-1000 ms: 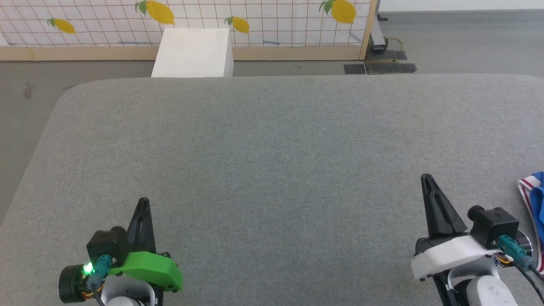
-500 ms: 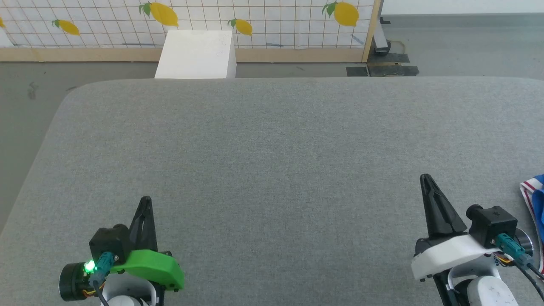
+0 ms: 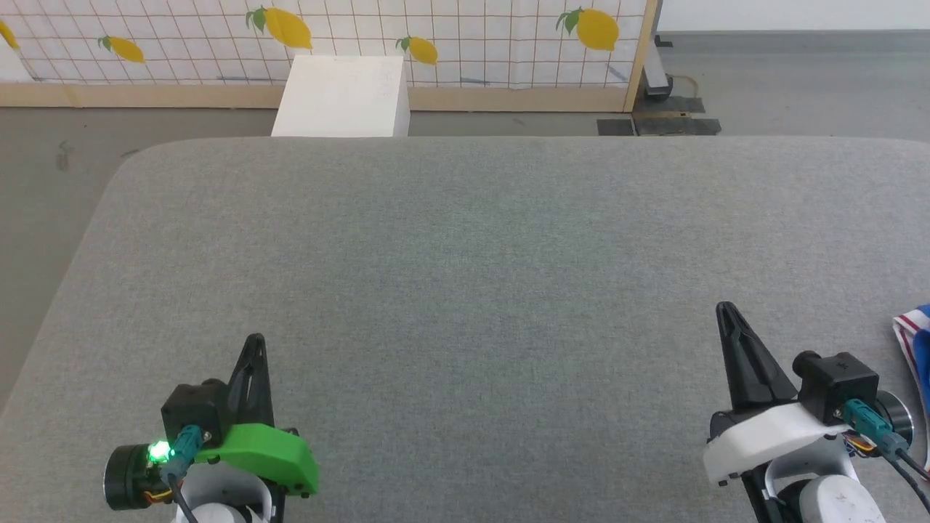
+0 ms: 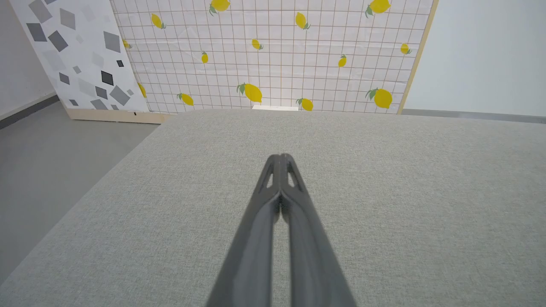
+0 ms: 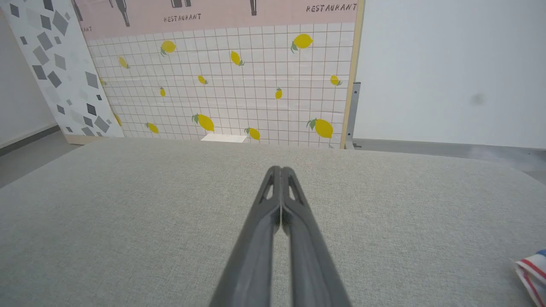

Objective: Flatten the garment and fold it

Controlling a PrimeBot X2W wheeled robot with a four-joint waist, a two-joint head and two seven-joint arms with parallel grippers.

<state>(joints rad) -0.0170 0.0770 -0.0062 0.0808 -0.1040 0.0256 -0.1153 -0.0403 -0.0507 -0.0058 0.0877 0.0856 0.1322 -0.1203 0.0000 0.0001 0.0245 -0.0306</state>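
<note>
A corner of the garment [image 3: 917, 341], blue cloth with red-and-white striped trim, pokes in at the right edge of the head view, to the right of my right gripper [image 3: 725, 311]. Its striped trim [image 5: 531, 273] lies on the grey surface at the lower right of the right wrist view; most of it is out of view. My right gripper [image 5: 277, 170] is shut with nothing in it. Far to the left, my left gripper [image 3: 255, 341] is shut and empty too [image 4: 280, 157]. Both hover well above the grey fabric tabletop [image 3: 465, 290].
A white box [image 3: 341, 87] stands on the floor beyond the table's far edge. Behind it is a lemon-patterned grid panel [image 3: 450, 36] with a wooden base. A grey-speckled panel [image 4: 76, 55] leans at the left. Grey floor surrounds the table.
The camera has shifted a little, so the whole scene slid right and down and less of the garment shows. Both grippers stay shut in the same pose.
</note>
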